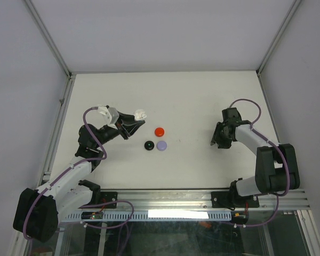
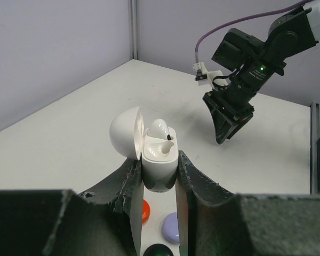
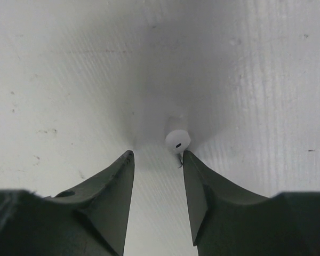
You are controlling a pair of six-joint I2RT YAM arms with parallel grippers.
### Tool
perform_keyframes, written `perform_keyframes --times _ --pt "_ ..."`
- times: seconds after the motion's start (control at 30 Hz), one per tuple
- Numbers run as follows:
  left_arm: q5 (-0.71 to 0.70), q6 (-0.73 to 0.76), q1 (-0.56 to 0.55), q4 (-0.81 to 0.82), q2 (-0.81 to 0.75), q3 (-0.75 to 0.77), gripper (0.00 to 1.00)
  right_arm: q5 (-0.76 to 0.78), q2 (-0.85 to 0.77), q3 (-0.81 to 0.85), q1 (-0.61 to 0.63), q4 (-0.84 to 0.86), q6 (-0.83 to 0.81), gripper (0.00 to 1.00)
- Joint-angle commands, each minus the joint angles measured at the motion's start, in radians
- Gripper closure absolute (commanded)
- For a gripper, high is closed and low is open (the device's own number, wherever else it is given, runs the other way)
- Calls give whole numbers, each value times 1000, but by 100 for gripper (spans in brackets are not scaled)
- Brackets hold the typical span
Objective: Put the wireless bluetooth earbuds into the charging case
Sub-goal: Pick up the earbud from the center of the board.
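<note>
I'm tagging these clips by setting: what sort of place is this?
Probably a robotics lab test cell: a white table enclosed by grey walls, with the left arm and right arm bolted to an aluminium rail at its near edge.

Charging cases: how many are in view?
4: the white case, open, in the left pincer; the red case, black case and lavender case on the table. None apparently hidden.
</note>
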Motion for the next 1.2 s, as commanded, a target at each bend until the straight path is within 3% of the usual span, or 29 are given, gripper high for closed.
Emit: perform_keyframes --times 0.0,0.37,1.17 --pt "21 -19 3 59 -1 41 99 -36 -36 -17 18 -50 -3 55" --pt "22 -21 4 59 -8 41 99 124 -26 39 19 -34 -33 57" --pt "21 -13 4 53 -12 41 99 119 120 110 41 -76 -53 72"
